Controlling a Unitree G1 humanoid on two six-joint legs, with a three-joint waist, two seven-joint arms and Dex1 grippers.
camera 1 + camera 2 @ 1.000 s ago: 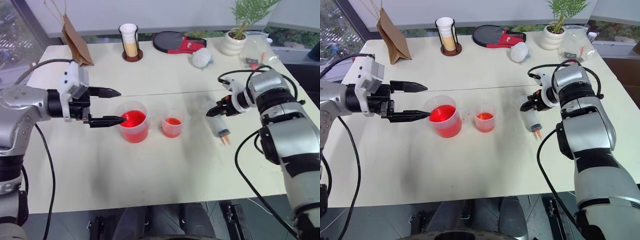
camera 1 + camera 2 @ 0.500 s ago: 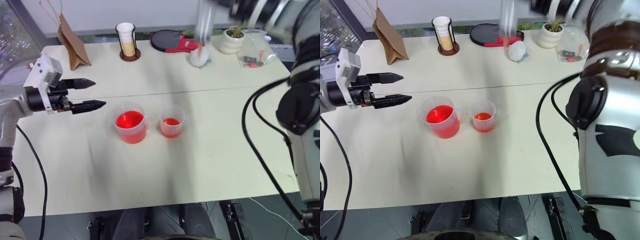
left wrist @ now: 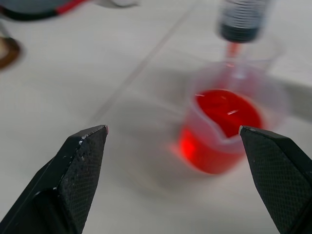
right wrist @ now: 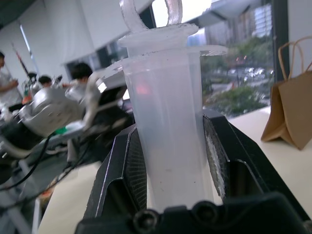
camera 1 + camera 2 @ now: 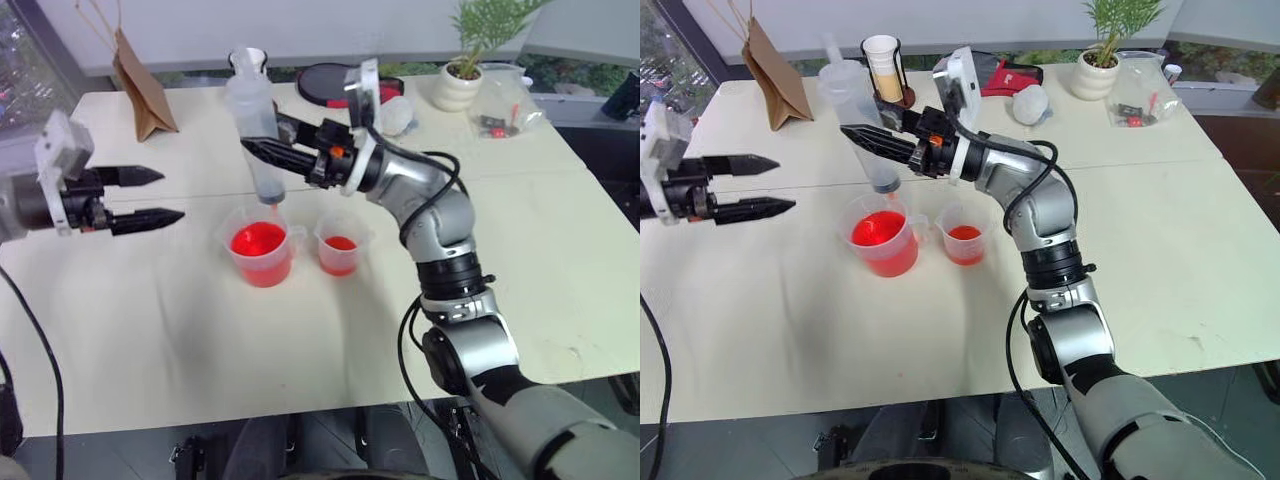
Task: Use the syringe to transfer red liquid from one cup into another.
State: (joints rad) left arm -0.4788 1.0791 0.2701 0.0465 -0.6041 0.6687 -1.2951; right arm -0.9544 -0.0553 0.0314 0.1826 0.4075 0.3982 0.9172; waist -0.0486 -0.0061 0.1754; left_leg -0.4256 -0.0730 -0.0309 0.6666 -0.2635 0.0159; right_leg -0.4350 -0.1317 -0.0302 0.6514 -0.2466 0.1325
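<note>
The right gripper (image 5: pixel 268 150) is clamped on the syringe (image 5: pixel 258 130), its two black fingers pinching the clear barrel from either side; in the right wrist view the barrel (image 4: pixel 168 131) stands upright between the pads with its flange and plunger ring at the top. The syringe hangs roughly upright over the far rim of the larger cup (image 5: pixel 262 252), dark plunger seal low in the barrel and orange-red tip pointing down, just above the red liquid (image 5: pixel 260 240) and apart from it. The smaller cup (image 5: pixel 339 254) stands just to the right of the larger one, close beside it, holding a shallower layer of red.

The left gripper (image 5: pixel 150 195) hovers well to the left of the larger cup, fingers spread wide and holding nothing, pointing right toward the cups; between its fingertips the left wrist view shows the larger cup (image 3: pixel 229 136) with the syringe tip (image 3: pixel 233 48) above it.

At the far edge of the table (image 5: pixel 180 330) are a brown paper bag (image 5: pixel 135 80), a red-and-black paddle (image 5: pixel 325 82) and a potted plant (image 5: pixel 468 70)
</note>
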